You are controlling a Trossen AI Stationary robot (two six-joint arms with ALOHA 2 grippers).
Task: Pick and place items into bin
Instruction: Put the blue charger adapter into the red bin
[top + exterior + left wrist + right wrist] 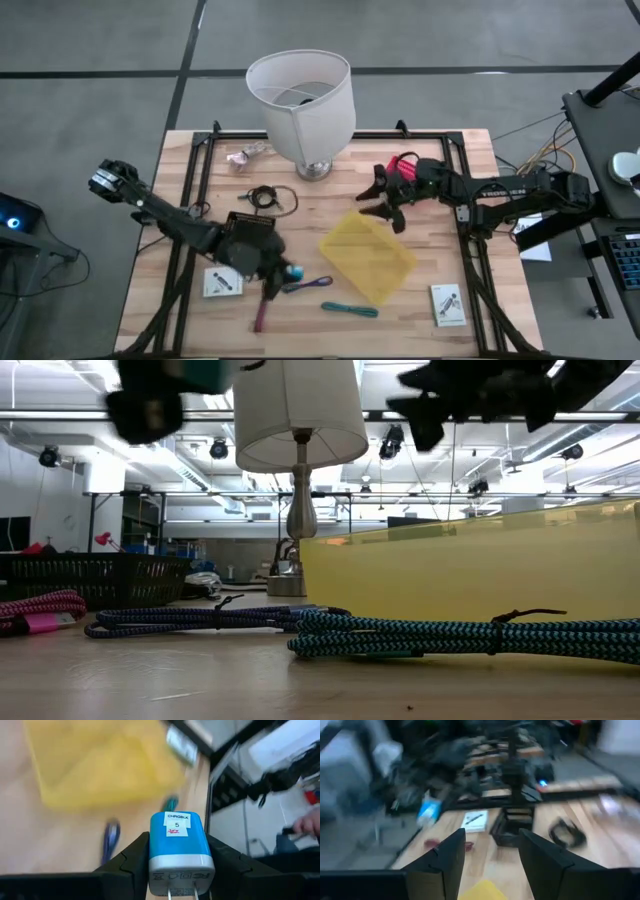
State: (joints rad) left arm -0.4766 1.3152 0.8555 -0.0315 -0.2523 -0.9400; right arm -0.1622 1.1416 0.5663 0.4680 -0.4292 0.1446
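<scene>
Overhead, the left gripper (283,276) holds a blue charger block (295,272) at 9 o'clock of the yellow bin (367,258); the right gripper (381,201) moves, jaws apart and empty, at the bin's 12 o'clock. The low view shows teal, dark blue and pink cords lying on the desk (200,680). The left wrist view alone shows the grip: fingers clamp the block's (176,850) flat sides, prongs facing the camera. The block looks rigid, light, smooth; side grasp suits it.

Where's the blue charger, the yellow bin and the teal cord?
blue charger (177,852): left wrist view, middle of its blue body
yellow bin (368,258): high view, its floor
teal cord (350,309): high view, mid-length
</scene>
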